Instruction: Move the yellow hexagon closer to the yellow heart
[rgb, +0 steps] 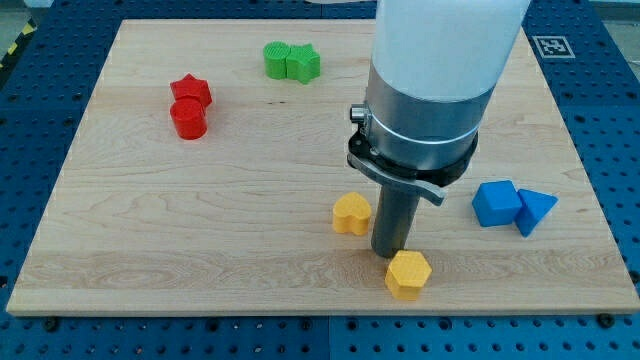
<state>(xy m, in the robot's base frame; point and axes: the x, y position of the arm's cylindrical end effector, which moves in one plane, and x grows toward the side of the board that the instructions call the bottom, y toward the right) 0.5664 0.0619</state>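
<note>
The yellow hexagon (408, 273) lies near the view's bottom edge of the wooden board, right of centre. The yellow heart (351, 213) lies a short way up and to the left of it, with a small gap between them. My tip (389, 254) stands on the board between the two, touching or almost touching the hexagon's upper left side, just right of the heart. The arm's large grey and white body hangs above and hides the board behind it.
A red star (191, 90) and a red cylinder (188, 119) sit together at the upper left. Two green blocks (291, 61) sit at the top centre. A blue cube (496, 203) and a blue triangle (535, 210) sit at the right. The board's bottom edge (320, 311) is close to the hexagon.
</note>
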